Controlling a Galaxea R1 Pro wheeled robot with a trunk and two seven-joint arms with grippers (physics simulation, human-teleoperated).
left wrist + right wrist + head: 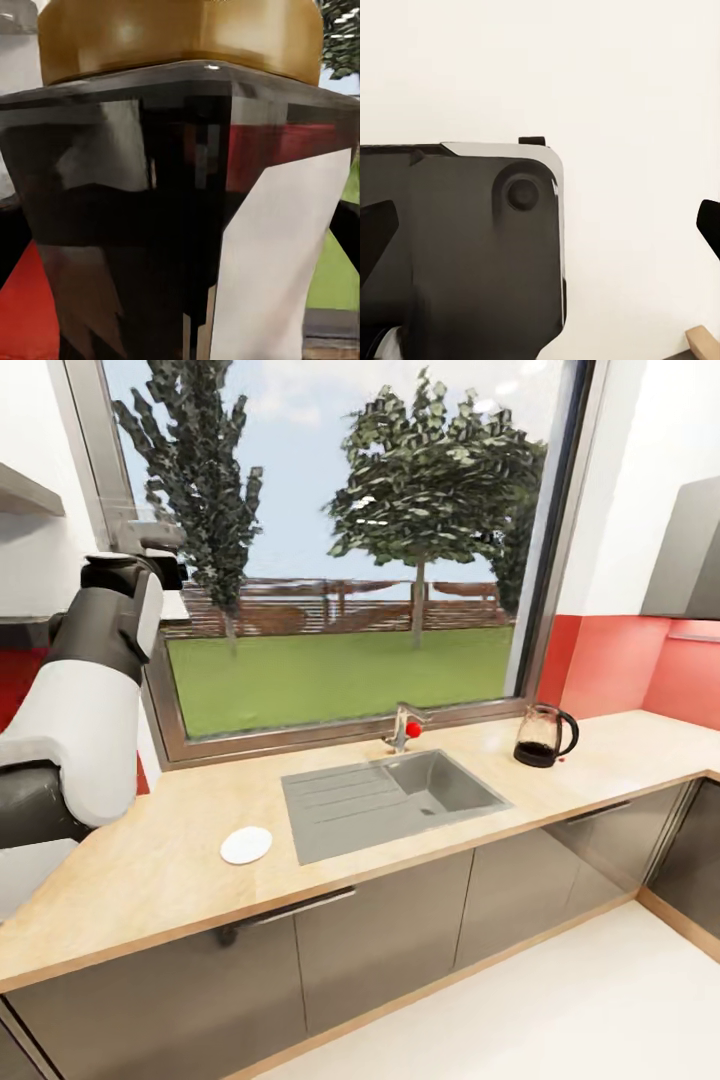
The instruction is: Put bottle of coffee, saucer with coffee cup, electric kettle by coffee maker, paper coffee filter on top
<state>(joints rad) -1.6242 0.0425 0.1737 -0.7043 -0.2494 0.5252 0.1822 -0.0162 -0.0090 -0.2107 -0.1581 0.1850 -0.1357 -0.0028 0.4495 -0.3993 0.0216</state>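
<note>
The bottle of coffee [150, 210], dark with a white label and a gold cap, sits very close in the left wrist view between dark fingers [6, 247]. My left gripper [180, 232] is shut on it. My left arm [100, 650] is raised at the left, by the window frame. The kitchen countertop [150, 870] runs under the window. The white saucer [246, 845] lies on it left of the sink [400, 795]. At the right of the sink stands the electric kettle [545, 736]. My right gripper [544, 232] is open over my dark base. The coffee maker, coffee cup and paper coffee filter are out of view.
A faucet [403, 725] with a red knob rises behind the sink. A grey wall cabinet hangs on the white wall at the right, where the counter turns a corner. A grey shelf edge [25, 490] shows at the upper left. White floor [560, 1000] lies before the cabinets.
</note>
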